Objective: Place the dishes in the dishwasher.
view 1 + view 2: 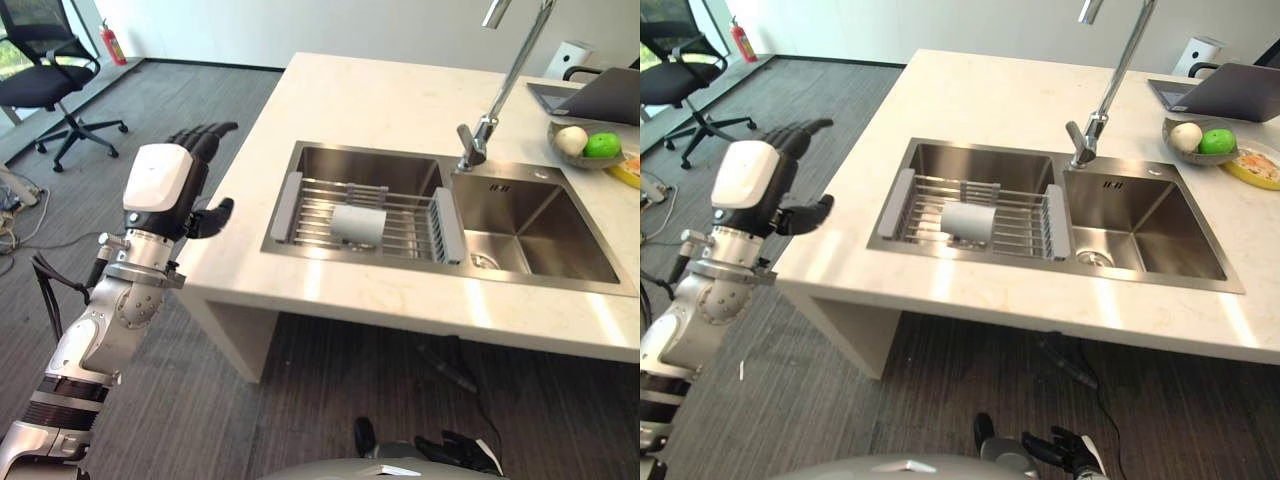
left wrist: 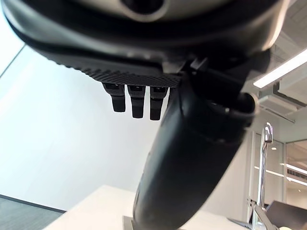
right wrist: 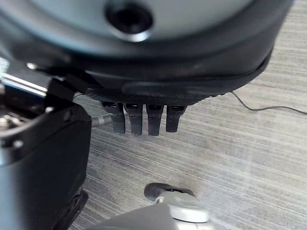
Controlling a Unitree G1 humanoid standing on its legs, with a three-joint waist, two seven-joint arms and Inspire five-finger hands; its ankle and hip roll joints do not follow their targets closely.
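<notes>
Both hands empty, fingers relaxed apart — left hand (image 1: 165,185) raised beside counter (image 1: 400,110), right hand (image 1: 1065,450) low.

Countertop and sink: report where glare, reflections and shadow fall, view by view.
Left eye view: the white countertop carries soft bright patches along its near edge, the steel sink mirrors light on its walls, and the floor beneath lies in shadow. Left wrist view: the left hand is dark against a bright wall, beside a glaring ceiling light. Right wrist view: the right hand hangs over evenly lit carpet.
</notes>
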